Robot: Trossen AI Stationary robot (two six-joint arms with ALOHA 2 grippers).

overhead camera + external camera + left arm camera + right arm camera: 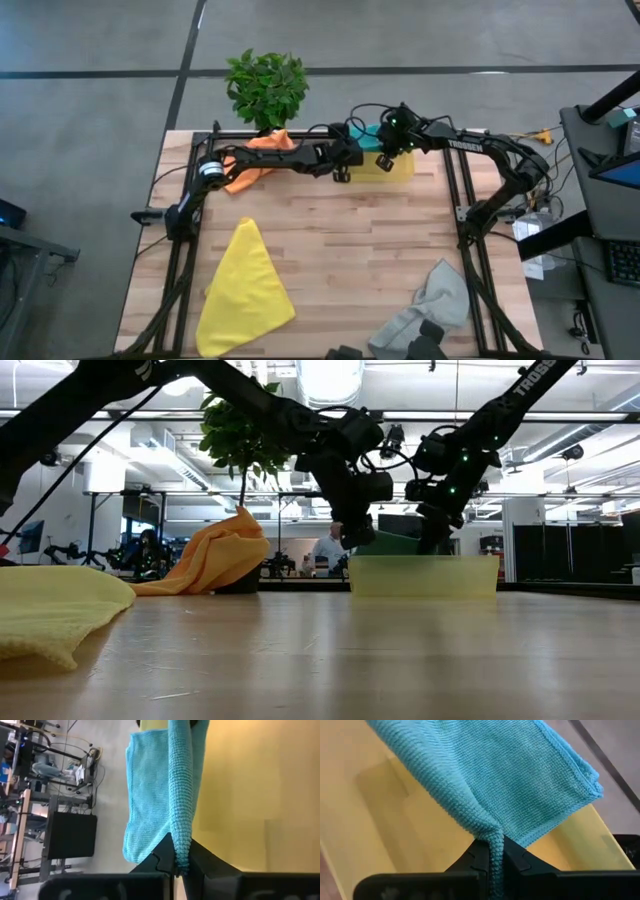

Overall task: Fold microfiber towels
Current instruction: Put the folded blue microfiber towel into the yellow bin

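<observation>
A folded teal towel [366,134] hangs over the open yellow plastic bin [398,172] at the table's far edge, stretched between my two grippers. My left gripper [343,172] is shut on one end of it at the bin's left side. My right gripper [386,158] is shut on the other end above the bin. In the low view the towel [392,543] shows just above the bin's rim [425,560]. An orange towel [258,160] lies bunched at the far left, a yellow towel [245,290] lies spread at the near left, and a grey towel [432,305] lies crumpled at the near right. My left gripper pinches a bunched ridge of the teal towel [181,851] between its two fingertips [162,859]. The ridge runs straight away from the fingers, drawn taut, and a flat flap hangs off beside it over the bin. My right gripper pinches a gathered fold of the teal towel [492,840] between its two fingertips [516,855], slanting down from above. The cloth fans out from the pinch over the bin's opening [375,800], and its far corner [590,787] shows several layers.
A potted plant [266,88] stands at the far edge beside the orange towel. The black frame rails [462,190] run along both sides of the wooden table. Bare wood [350,240] lies in the table's middle between the towels.
</observation>
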